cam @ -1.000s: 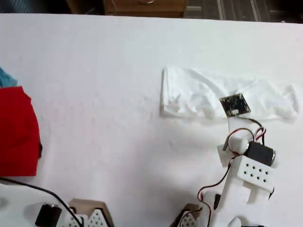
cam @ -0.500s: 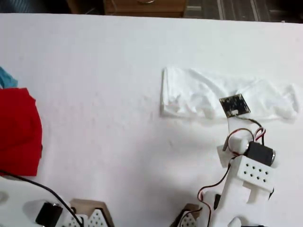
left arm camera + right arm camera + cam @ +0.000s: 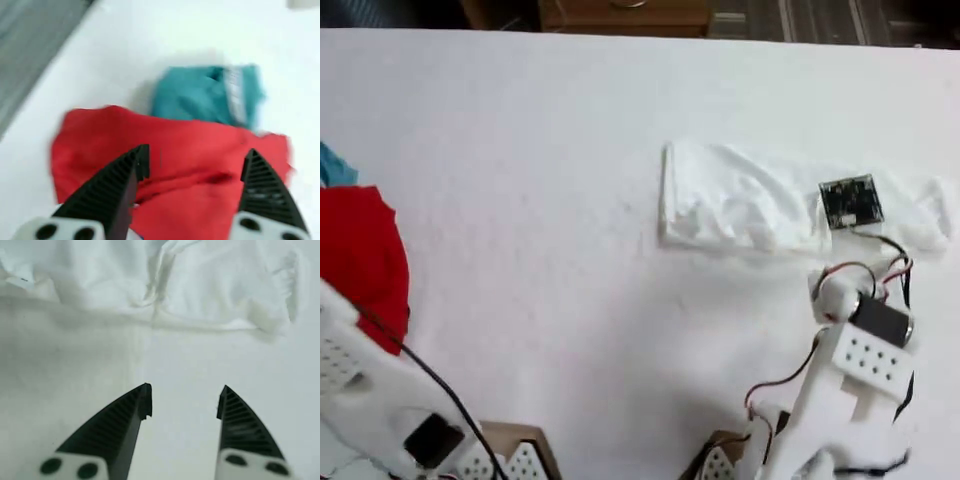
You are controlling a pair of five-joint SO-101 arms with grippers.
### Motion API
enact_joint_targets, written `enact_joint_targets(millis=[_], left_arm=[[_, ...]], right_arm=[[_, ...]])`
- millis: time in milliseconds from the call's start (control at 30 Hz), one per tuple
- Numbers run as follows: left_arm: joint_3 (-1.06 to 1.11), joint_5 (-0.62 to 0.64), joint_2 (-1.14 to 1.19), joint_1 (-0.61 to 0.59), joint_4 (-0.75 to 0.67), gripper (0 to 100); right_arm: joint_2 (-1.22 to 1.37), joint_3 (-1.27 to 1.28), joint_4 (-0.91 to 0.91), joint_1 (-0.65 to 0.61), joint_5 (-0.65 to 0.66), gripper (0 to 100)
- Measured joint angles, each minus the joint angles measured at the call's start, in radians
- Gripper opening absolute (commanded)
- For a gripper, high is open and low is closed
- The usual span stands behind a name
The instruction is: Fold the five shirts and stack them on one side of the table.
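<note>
Left gripper (image 3: 197, 152): gaping wide, gripping nothing, hanging over the middle of the red shirt (image 3: 170, 145). Probably being held there for squaring or pressing down the stack rather than lifting it.

Right gripper (image 3: 185, 388): gaping likewise, clasping nothing, hovering just beside the rumpled near edge of the white shirt (image 3: 150, 275). Hard telling cloth from table (image 3: 520, 150) directly beneath the tips. Seemingly lining up for pinching that edge and carrying it over for the next fold.

White shirt: lying on the right half of the table as a long creased band, needing at least one more fold before stacking.

Red shirt: lying folded at the table's left edge, touching and apparently overlapping the teal shirt (image 3: 200, 95). Marking the left side as the stacking place. Counting three shirts so far, so judging the task partway done.

Left wrist view: giving the teal shirt almost whole, while the high view is cropping it to a sliver at the edge.

Right wrist view: giving the fingertips' approach to the hem.

High view: giving the white band's full length and the two arms standing well apart.
</note>
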Motion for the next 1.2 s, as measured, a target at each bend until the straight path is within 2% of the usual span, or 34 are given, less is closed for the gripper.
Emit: enact_joint_targets(millis=[133, 300, 467, 833, 967, 1167, 1200], left_arm=[[0.325, 0.000, -0.195, 0.144, 0.000, 30], [0.718, 0.000, -0.442, 0.384, 0.000, 30], [0.982, 0.000, -0.529, 0.552, -0.048, 30], [1.223, 0.002, -0.535, 0.571, -0.048, 29], [1.250, 0.002, -0.535, 0.569, -0.044, 24], [1.250, 0.002, -0.535, 0.568, -0.044, 23], [1.250, 0.002, -0.535, 0.568, -0.044, 23]], right_arm=[[0.221, -0.130, -0.048, 0.008, 0.000, 21.1], [0.562, -0.423, -0.057, 0.084, -0.006, 21.1], [0.891, -0.736, -0.058, 0.163, -0.006, 21.1], [1.533, -1.364, -0.054, 0.195, -0.006, 20.8], [1.717, -1.626, 0.068, 0.190, -0.002, 20.2], [1.893, -1.975, 0.333, 0.189, -0.003, 2.0], [1.912, -2.022, 0.367, 0.189, -0.003, 1.4]])
